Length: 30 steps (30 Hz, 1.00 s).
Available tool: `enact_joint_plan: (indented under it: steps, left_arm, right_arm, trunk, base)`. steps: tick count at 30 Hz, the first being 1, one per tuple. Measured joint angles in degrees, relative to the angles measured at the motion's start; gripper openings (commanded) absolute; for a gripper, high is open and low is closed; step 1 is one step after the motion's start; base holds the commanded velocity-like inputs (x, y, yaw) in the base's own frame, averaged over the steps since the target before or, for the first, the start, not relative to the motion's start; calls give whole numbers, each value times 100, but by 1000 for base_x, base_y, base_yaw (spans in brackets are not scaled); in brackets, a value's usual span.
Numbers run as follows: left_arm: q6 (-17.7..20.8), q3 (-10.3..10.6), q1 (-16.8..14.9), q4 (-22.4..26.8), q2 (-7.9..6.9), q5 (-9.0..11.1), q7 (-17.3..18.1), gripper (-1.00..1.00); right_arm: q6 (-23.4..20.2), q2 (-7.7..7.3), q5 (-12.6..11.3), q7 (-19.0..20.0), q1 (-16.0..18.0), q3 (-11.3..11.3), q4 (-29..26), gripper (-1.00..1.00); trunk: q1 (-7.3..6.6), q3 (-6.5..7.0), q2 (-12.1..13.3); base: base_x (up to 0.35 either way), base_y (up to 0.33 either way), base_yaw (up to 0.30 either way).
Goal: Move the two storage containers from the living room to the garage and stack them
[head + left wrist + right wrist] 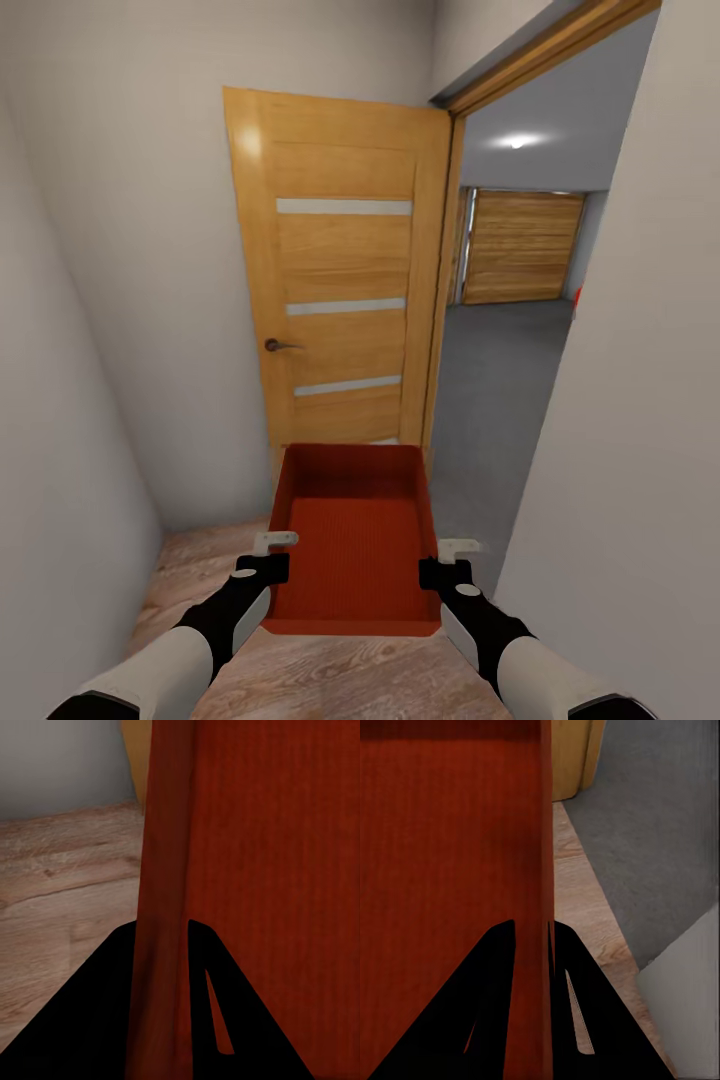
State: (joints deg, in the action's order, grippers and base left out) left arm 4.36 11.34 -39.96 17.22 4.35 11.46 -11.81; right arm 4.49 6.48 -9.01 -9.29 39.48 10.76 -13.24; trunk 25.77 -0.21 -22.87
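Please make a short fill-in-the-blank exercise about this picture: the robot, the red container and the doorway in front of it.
1. Both grippers, the left gripper and the right gripper, hold one ____ container by its side walls.
2. The wooden door beside the doorway stands ____.
3. Past the doorway, the floor is ____ in colour.
4. Under the container the flooring is made of ____ planks.

Missing words: orange-red; open; grey; wood

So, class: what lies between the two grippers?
The orange-red container, in the head view: the left gripper clamps its left wall and the right gripper its right wall. Each wrist view shows a wall between the fingers.
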Motion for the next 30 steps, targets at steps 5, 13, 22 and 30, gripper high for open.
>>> enact_joint_plan:
  steps: [5,13,22,30]
  left_arm:
    - [0,-1,0,0,0,-1,0,-100]
    - [9,14,0,14,-6,13,3,-100]
    - [19,17,1,31,-8,7,3,-100]
    - [7,159,0,-19,-22,155,-5,-100]
  right_arm:
    - [0,0,0,0,0,0,0,-100]
    - [-1,1,1,4,2,-4,-1,-100]
    - [7,1,1,8,3,-11,0,-100]
    - [4,15,60,-59,-28,-27,3,-100]
  trunk:
    - [0,0,0]
    - [-2,0,-1]
    - [-2,0,0]
    - [0,0,-1]
  base:
    - [0,0,-287]
    - [99,103,-268]
    - [194,248,-45]
    - [126,163,-1]
